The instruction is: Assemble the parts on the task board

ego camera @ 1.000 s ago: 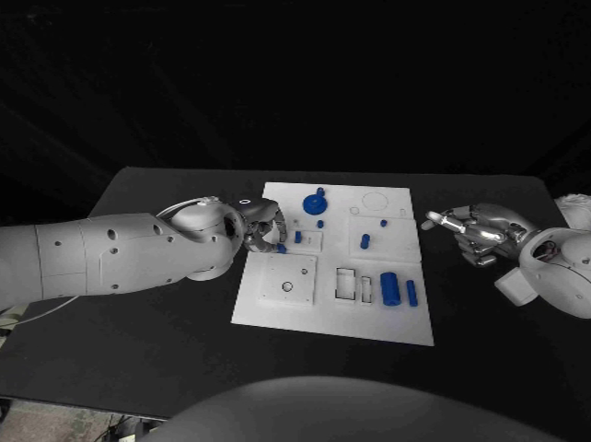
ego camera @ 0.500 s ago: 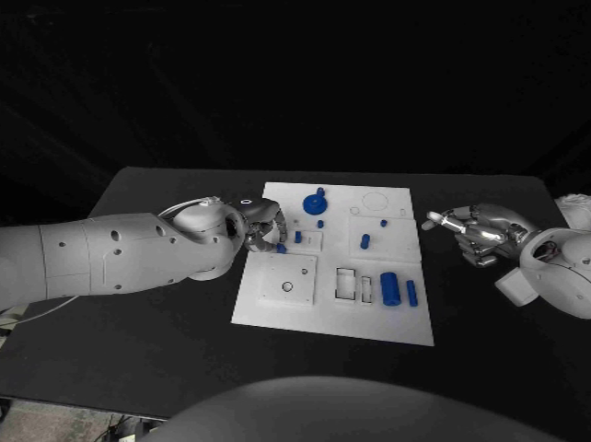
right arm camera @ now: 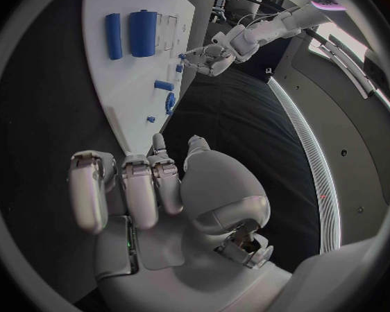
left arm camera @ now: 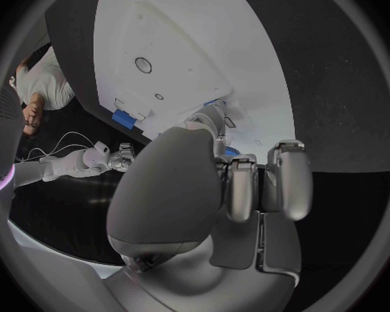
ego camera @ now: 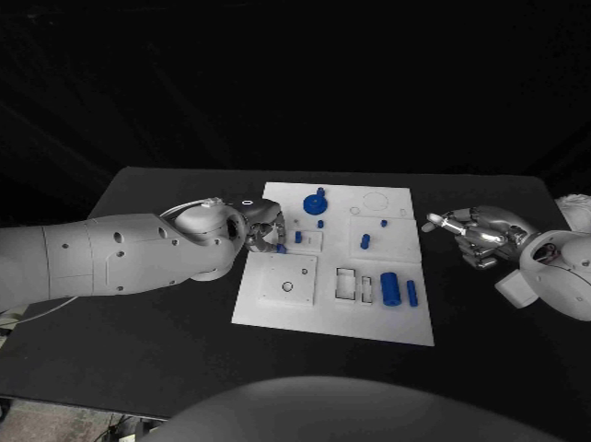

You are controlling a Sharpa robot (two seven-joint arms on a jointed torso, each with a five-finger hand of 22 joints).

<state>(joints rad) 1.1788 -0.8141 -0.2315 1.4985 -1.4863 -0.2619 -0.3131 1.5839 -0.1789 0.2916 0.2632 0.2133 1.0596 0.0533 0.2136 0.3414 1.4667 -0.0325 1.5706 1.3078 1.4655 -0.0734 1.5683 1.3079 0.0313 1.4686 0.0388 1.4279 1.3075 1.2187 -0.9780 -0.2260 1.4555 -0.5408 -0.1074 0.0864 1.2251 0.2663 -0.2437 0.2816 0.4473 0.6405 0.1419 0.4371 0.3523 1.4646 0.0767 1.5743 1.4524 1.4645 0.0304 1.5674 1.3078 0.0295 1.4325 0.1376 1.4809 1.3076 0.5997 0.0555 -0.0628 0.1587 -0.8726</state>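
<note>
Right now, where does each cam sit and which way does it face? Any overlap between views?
Head view: on the robot's head, looking down at the task board; both white arms enter, left hand at the board's left edge, right hand off its right side.
Left wrist view: behind the left hand, facing the task board.
Right wrist view: behind the right hand, facing along the task board.
Shared: the right wrist view also catches the left hand at the board.
</note>
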